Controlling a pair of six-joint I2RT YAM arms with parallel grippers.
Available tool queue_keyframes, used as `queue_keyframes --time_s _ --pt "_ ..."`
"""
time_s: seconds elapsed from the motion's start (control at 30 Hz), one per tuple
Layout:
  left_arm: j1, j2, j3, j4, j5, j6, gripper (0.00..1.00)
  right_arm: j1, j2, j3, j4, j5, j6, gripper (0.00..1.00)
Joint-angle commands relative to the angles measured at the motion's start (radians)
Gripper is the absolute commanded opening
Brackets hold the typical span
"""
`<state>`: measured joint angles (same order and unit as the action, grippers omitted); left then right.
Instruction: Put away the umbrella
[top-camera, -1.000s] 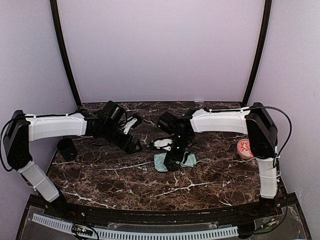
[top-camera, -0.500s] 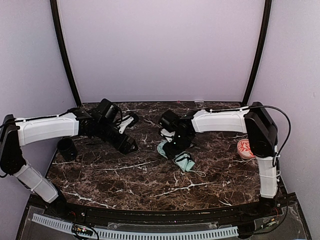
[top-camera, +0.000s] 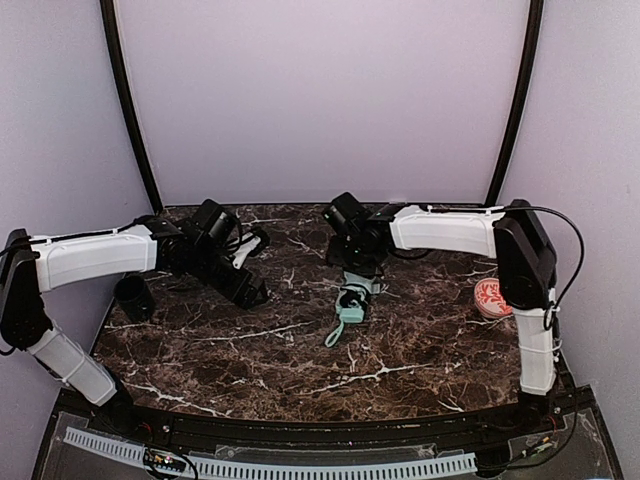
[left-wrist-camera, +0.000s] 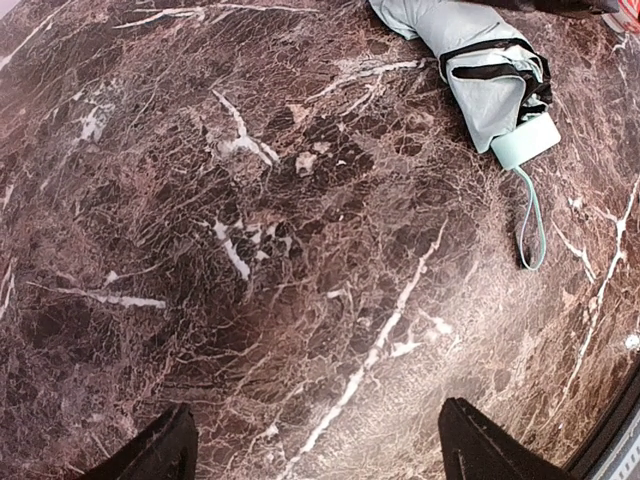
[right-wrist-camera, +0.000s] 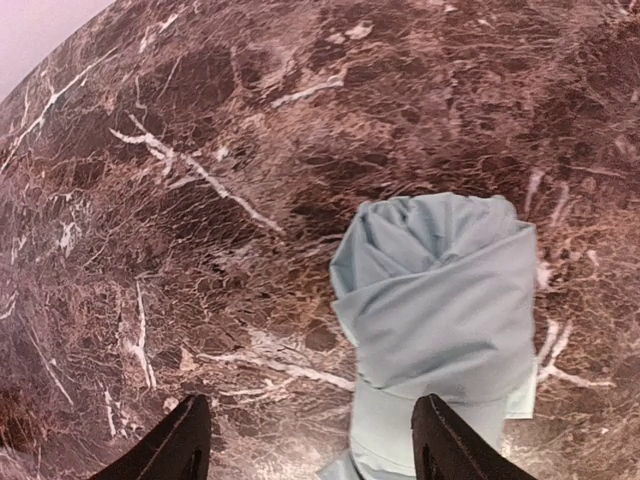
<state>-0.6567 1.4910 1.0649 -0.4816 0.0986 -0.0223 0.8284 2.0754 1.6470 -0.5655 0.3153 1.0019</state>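
Observation:
The umbrella (top-camera: 352, 303) lies folded on the marble table (top-camera: 250, 370), with its mint handle and strap (top-camera: 334, 335) toward the near edge. My right gripper (top-camera: 357, 272) hangs over its far end, jaws apart. In the right wrist view the mint fabric (right-wrist-camera: 440, 300) reaches under the right finger (right-wrist-camera: 455, 440). The left finger (right-wrist-camera: 185, 445) stands clear of it, so nothing is gripped. My left gripper (top-camera: 255, 290) is open over bare marble to the left. Its wrist view shows the umbrella (left-wrist-camera: 480, 70) at the upper right, handle (left-wrist-camera: 527, 140) and strap (left-wrist-camera: 530, 225) trailing down.
A black cup (top-camera: 133, 297) stands at the table's left edge under the left arm. An orange-red patterned round tin sits at the right edge beside the right arm's upright link. Black frame posts (top-camera: 130, 110) rise at both back corners.
The right gripper has drawn back toward the far side, turning the umbrella so its handle points to the near edge. The left arm pulled slightly left, then stayed.

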Motion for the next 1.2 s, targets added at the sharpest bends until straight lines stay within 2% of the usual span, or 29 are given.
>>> queue_keyframes --time_s 0.0,0.13,0.23,0.33,0.43,0.5,0.57,0.7,0.77,0.83,1.03,1.17 --pt "0.009 -0.039 0.011 -0.022 -0.005 -0.014 0.86 0.028 0.085 0.055 -0.129 0.036 0.055 0.71" --pt "0.008 -0.040 0.009 -0.020 0.009 -0.012 0.86 0.028 0.054 0.003 -0.071 0.054 0.010 0.72" --pt "0.008 -0.035 0.004 -0.017 0.018 -0.007 0.86 0.028 0.053 0.088 -0.131 0.068 -0.109 0.77" --pt "0.008 -0.027 0.006 -0.017 0.017 -0.004 0.86 0.029 0.049 0.189 -0.200 0.050 -0.223 0.79" --pt "0.009 -0.019 0.008 -0.024 0.007 -0.002 0.86 0.005 0.000 0.173 -0.240 0.074 -0.260 0.79" --pt "0.009 -0.020 0.004 -0.022 -0.001 0.000 0.86 -0.044 -0.058 0.067 -0.190 0.036 -0.267 0.76" --pt "0.009 -0.020 0.001 -0.018 -0.006 0.002 0.86 -0.110 -0.100 -0.040 -0.136 -0.026 -0.267 0.68" --pt "0.009 -0.009 -0.003 -0.015 -0.024 0.008 0.86 -0.169 -0.103 -0.124 -0.168 0.055 -0.289 0.60" --pt "0.012 -0.002 -0.002 -0.015 -0.036 0.010 0.86 -0.190 -0.084 -0.146 -0.143 0.030 -0.306 0.56" --pt "0.016 0.007 -0.002 -0.011 -0.038 0.010 0.86 -0.201 -0.043 -0.137 -0.119 0.003 -0.327 0.54" --pt "0.033 0.031 -0.002 -0.012 -0.044 0.010 0.86 -0.201 0.122 0.033 -0.151 -0.005 -0.388 0.53" --pt "0.035 0.042 0.000 -0.014 -0.043 0.013 0.86 -0.195 0.166 0.070 -0.132 -0.064 -0.377 0.52"
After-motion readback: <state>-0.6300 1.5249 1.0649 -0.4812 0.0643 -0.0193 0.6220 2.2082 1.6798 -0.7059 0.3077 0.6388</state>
